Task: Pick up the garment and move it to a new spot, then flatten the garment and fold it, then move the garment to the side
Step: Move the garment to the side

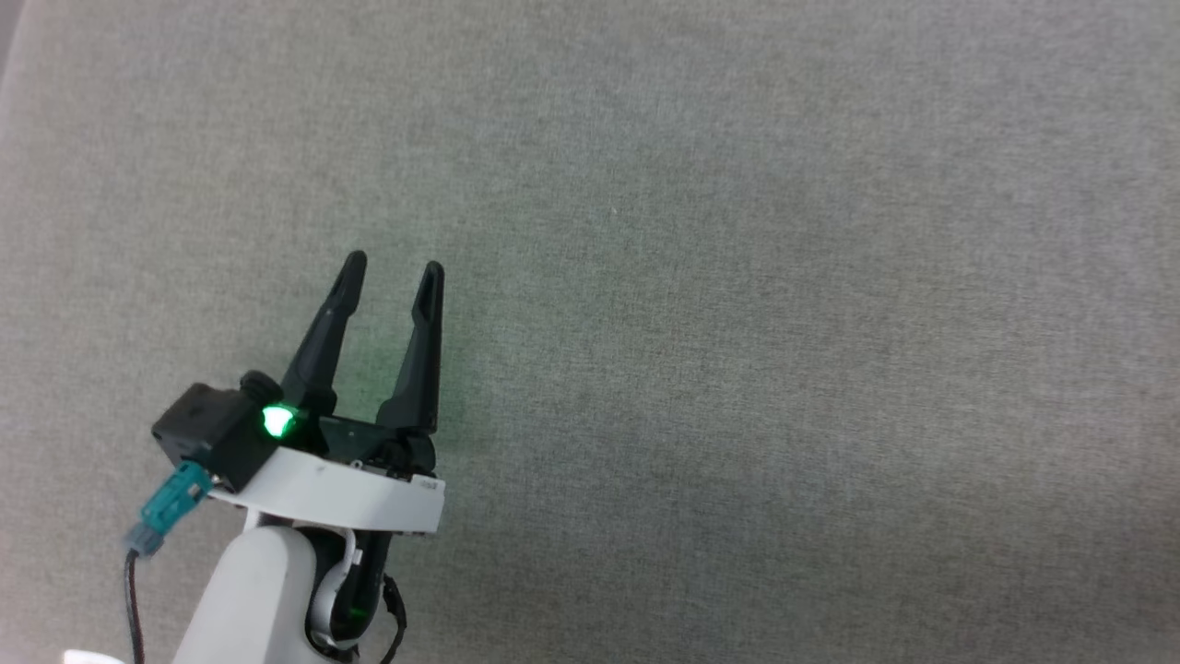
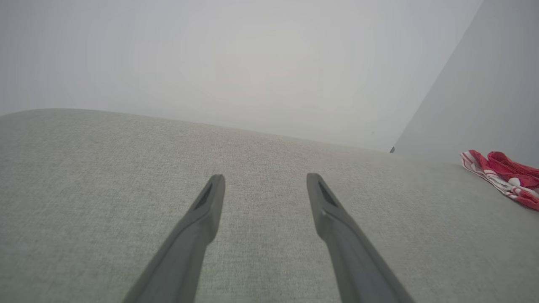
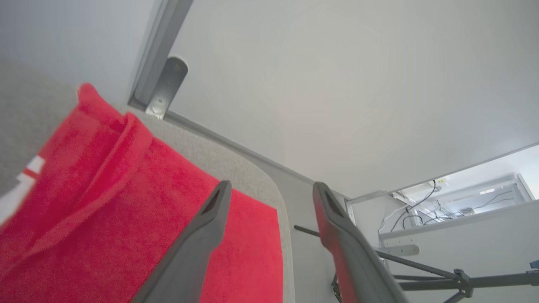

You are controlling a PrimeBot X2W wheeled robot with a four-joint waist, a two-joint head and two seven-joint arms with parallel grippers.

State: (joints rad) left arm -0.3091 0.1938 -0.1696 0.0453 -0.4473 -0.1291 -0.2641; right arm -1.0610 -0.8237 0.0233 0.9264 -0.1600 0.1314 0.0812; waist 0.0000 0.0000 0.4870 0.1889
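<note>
- The left gripper (image 1: 394, 265) is seen above the grey fabric surface (image 1: 784, 277), its two dark fingers spread wide, with nothing held between them.
- The right gripper (image 3: 271, 187) is also shown with its fingers well apart, and nothing is clasped.
- The garment (image 3: 126, 189) is laid on the grey surface by its rounded edge, close under the right gripper; whether it is touched cannot be told.
- In the left wrist view, the garment is seen bunched at the far right, well apart from the left gripper.

White forearm (image 1: 249, 590), dark jaws, teal connector (image 1: 171, 507)
</note>
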